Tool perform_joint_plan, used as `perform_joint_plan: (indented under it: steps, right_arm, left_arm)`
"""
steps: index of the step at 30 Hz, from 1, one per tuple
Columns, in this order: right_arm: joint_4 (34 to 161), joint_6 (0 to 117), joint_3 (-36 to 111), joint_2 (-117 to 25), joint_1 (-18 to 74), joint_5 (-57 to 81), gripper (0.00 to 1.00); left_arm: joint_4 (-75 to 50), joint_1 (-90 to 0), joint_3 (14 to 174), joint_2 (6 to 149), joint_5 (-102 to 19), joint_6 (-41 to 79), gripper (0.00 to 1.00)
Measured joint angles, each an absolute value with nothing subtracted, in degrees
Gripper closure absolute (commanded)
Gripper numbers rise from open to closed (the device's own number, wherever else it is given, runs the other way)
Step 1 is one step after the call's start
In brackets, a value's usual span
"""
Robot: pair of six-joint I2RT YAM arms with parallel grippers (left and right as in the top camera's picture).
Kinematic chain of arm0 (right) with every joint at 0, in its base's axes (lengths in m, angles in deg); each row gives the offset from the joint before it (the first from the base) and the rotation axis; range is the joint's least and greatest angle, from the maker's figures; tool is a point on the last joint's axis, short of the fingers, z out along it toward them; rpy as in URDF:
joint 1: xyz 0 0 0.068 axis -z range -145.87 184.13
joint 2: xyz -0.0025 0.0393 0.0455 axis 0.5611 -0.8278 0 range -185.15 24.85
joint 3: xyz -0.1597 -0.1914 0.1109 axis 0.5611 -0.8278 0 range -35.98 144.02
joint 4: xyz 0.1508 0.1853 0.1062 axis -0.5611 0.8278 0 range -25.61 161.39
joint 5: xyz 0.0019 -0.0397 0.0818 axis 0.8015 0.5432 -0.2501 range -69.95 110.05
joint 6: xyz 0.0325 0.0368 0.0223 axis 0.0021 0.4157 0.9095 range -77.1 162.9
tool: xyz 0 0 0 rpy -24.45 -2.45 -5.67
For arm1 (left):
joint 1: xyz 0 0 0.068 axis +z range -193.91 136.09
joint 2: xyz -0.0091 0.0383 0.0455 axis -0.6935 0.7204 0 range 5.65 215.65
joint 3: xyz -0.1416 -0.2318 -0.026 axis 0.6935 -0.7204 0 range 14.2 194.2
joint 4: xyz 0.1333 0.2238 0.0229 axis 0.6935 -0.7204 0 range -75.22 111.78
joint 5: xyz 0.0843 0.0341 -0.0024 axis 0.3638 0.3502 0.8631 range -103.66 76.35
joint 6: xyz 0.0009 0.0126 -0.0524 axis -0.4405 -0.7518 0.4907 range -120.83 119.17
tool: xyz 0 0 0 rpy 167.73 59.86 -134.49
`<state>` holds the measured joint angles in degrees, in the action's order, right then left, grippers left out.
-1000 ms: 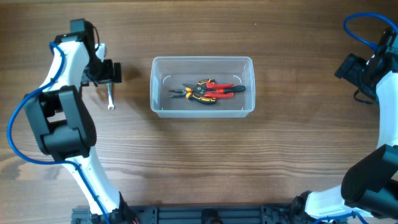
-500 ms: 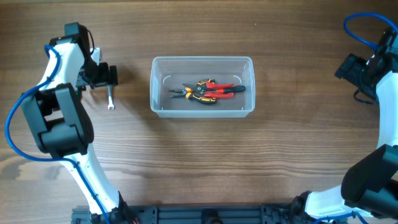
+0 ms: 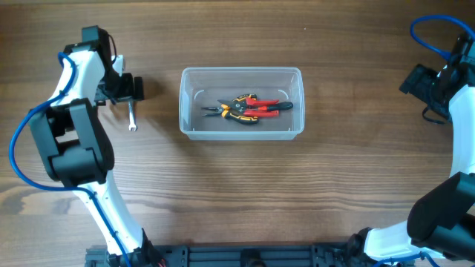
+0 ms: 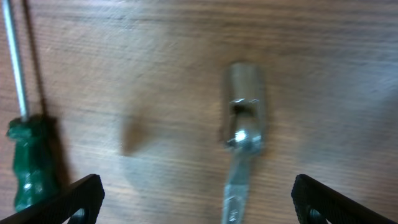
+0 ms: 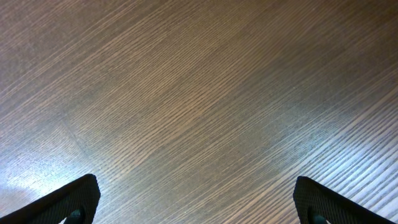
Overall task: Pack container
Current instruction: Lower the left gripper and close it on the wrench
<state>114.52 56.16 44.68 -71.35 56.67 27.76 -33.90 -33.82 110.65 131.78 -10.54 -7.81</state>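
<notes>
under the left gripper (image 3: 135, 87), its jaws spread wide and holding nothing, lie one metal wrench (image 4: 241, 134) and, apart from it, one green-handled screwdriver (image 4: 28, 165) on the wooden table (image 3: 237, 193). farther along, mid-table, the one container (image 3: 241, 71) holds what look like two pliers (image 3: 245, 106). farthest off, the right gripper (image 5: 196, 202) hangs wide open over the wood.

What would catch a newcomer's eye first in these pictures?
The clear plastic rectangular bin sits at the table's centre, already holding red-handled and yellow-and-black-handled pliers. Next comes the left gripper, which hovers with open jaws over a small silver metal wrench lying on the wood left of the bin. The left wrist view also shows a green-handled screwdriver lying beside that wrench.
</notes>
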Motion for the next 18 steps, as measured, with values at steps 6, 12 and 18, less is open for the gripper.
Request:
perform_joint_plan:
  steps: [6,12,18]
  right_arm:
    - [114.52,56.16,44.68,-71.38,56.67,27.76,0.0]
    - [114.52,56.16,44.68,-71.38,56.67,27.76,0.0]
    - [114.52,56.16,44.71,-71.35,56.67,27.76,0.0]
  left_arm:
    - [-33.05,-34.48,110.65,131.78,-10.72,-7.81,0.0]
    - [-33.12,-34.48,110.71,133.24,-11.0,-7.81,0.0]
    - [-33.36,-34.43,111.09,134.12,-12.57,-7.63,0.0]
